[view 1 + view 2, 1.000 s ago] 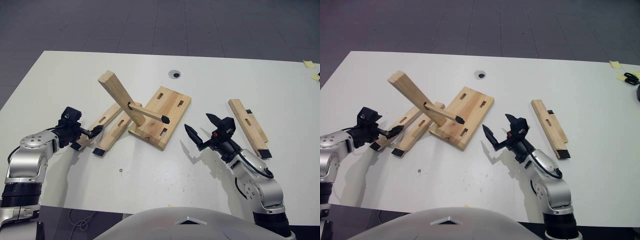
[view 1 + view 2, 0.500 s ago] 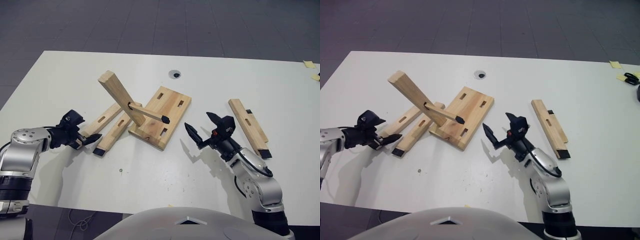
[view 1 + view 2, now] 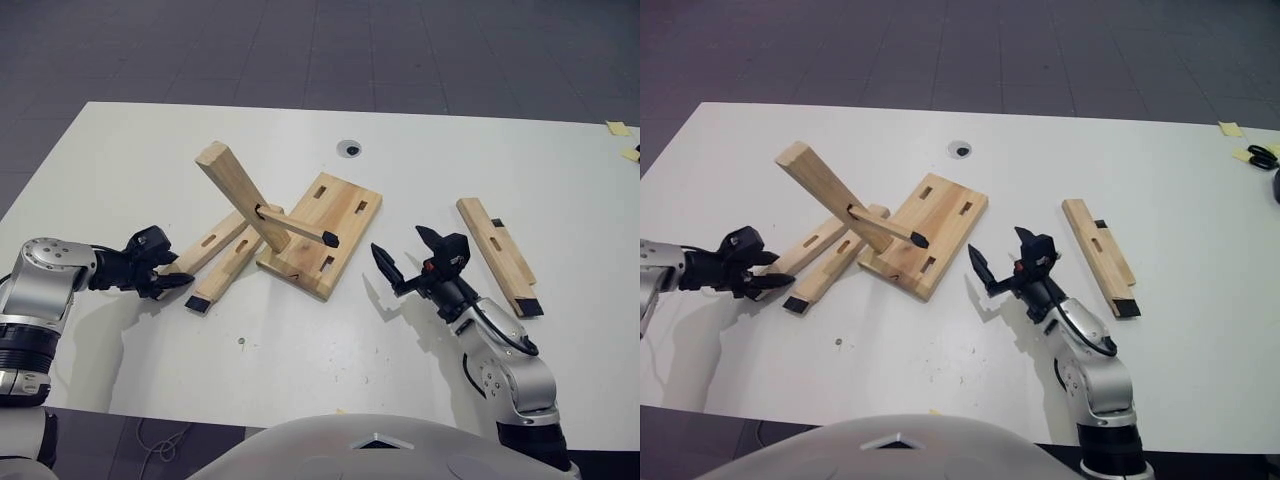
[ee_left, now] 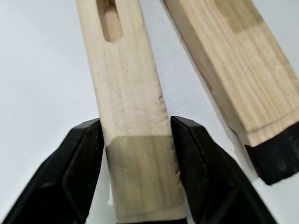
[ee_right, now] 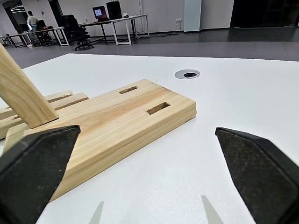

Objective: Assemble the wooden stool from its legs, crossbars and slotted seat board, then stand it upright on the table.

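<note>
The slotted seat board (image 3: 325, 235) lies flat mid-table. One leg (image 3: 233, 188) stands tilted in its left corner, with a black-tipped crossbar (image 3: 296, 229) sticking out of it. Two more legs (image 3: 204, 241) (image 3: 228, 264) lie side by side left of the board. My left gripper (image 3: 170, 281) is shut on the near end of the outer leg (image 4: 126, 88), its fingers (image 4: 86, 154) pressed to both sides; the neighbouring leg (image 4: 229, 60) lies beside it. A fourth leg (image 3: 496, 251) lies at the right. My right gripper (image 3: 406, 259) hovers open just right of the board (image 5: 117, 121), holding nothing.
A round cable hole (image 3: 349, 148) sits behind the board. Yellow notes (image 3: 618, 128) and black scissors (image 3: 1262, 153) lie at the table's far right edge. A small dark speck (image 3: 241, 341) is on the table in front of the legs.
My left arm has swung outward and lower, and its gripper now sits on the near end of the outer lying leg. The right arm has barely shifted.
</note>
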You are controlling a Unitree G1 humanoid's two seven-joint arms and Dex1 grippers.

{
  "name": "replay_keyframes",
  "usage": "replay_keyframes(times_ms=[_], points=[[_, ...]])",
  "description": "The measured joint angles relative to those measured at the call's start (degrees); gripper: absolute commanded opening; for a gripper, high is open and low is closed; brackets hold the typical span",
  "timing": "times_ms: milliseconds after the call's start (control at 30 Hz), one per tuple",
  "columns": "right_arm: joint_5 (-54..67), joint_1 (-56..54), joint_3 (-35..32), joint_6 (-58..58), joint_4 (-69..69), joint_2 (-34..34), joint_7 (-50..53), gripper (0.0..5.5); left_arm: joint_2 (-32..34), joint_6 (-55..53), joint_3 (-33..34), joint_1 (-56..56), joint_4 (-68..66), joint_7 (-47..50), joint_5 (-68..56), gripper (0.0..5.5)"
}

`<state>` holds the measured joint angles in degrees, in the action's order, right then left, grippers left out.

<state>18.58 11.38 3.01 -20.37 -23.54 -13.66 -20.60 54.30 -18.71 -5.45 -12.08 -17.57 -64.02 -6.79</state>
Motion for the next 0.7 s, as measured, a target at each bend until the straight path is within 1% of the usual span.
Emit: replay_keyframes(times_ms=[167,333,467,500,567,700], points=[[-1.07,-1.20,-0.02,0.77,1.80,0.66,0.65,5.40,-6.68,0.63,2.44,-0.95,-0.49,8.51,-0.15,2.06],[-1.32,-5.17,-1.24,1.12,3.65,1.57,1.40,5.40,-16.65,0.02,9.51,-1.56,1.01,23.55,-2.43,2.06],[0.75,-7.38,-4.26,0.87,4.34,2.28,2.48,5.40,-21.09,1.48,14.74,-4.42,5.74,34.00,-2.95,2.06],[3.31,-8.83,-5.76,-0.12,4.33,2.96,2.81,5.40,-22.42,2.46,15.97,-6.42,7.91,36.68,-3.19,2.06],[9.29,-12.09,-8.55,-2.99,3.78,4.31,3.40,5.40,-23.29,3.86,16.32,-10.00,11.15,38.63,-3.50,2.06],[28.54,-20.87,-14.10,-9.24,2.08,6.58,6.70,5.40,-23.28,7.73,14.68,-15.49,14.59,36.98,-3.45,2.06]])
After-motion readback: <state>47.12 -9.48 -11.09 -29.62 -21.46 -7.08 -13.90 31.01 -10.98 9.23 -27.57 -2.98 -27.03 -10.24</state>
